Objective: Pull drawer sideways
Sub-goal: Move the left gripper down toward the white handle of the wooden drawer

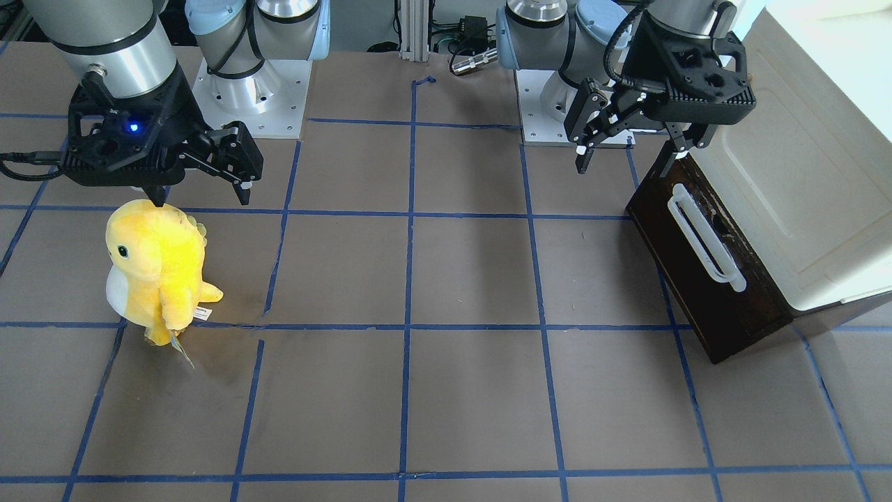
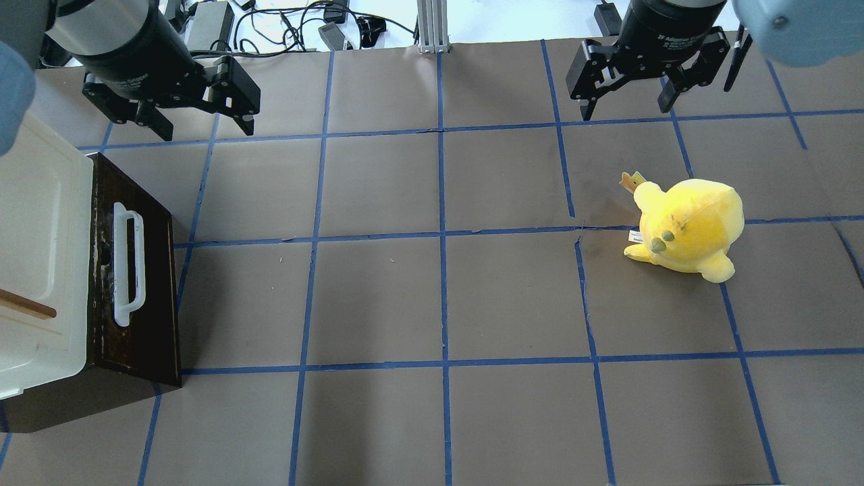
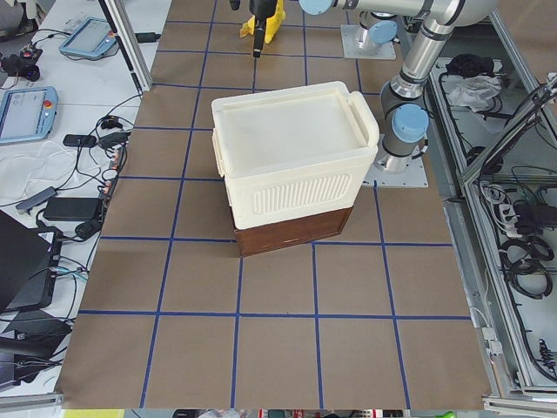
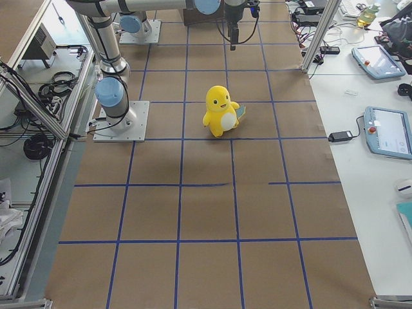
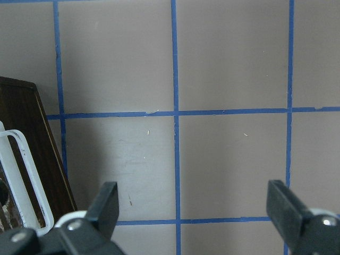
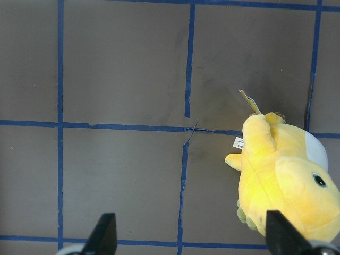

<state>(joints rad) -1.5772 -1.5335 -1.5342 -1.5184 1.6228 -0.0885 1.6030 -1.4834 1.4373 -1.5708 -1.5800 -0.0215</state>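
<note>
Plainly empty: both grippers spread wide, holding nothing.
Left gripper [image 2: 202, 125] hangs beside the drawer's [image 2: 158, 297] end, off its white bar handle [image 2: 128, 263]; right gripper [image 2: 624, 108] hovers near the yellow plush toy [image 2: 688, 229].

The table [image 2: 439, 304] is covered in brown sheeting gridded with blue tape [image 2: 442, 365]. Towards its left end stands a cream cabinet [image 3: 287, 174], with the drawer [image 2: 145, 290] at its base. A yellow plush toy [image 2: 688, 226] stands upright towards the right end. Arm bases [image 1: 251, 97] are bolted along the robot-side edge.
</note>
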